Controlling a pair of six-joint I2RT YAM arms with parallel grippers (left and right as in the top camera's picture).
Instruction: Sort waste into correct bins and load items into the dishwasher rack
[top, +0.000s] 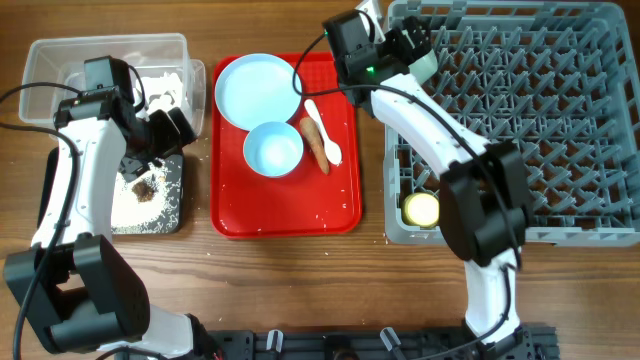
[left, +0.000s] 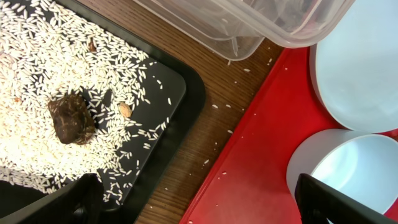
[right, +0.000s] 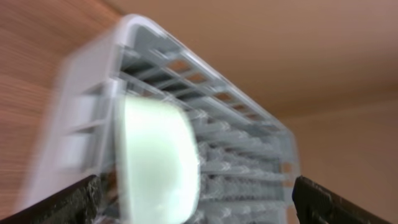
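Wooden table (top: 200, 300): clear tub (top: 60, 55), 10 o'clock; black tray (left: 180, 87), 9 o'clock; red serving tray (top: 290, 215), centre; grey rack (top: 560, 120), 3 o'clock; stray rice grains (left: 214, 107) between the trays.

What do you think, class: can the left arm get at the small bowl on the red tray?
Probably yes. The left arm hangs over the black tray right beside the red tray, jaws open and empty; the bowl sits upright with nothing above it.

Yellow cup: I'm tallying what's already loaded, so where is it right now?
Overhead view: the yellow cup sits inside the dishwasher rack, in its near-left corner, on the side facing the red tray.
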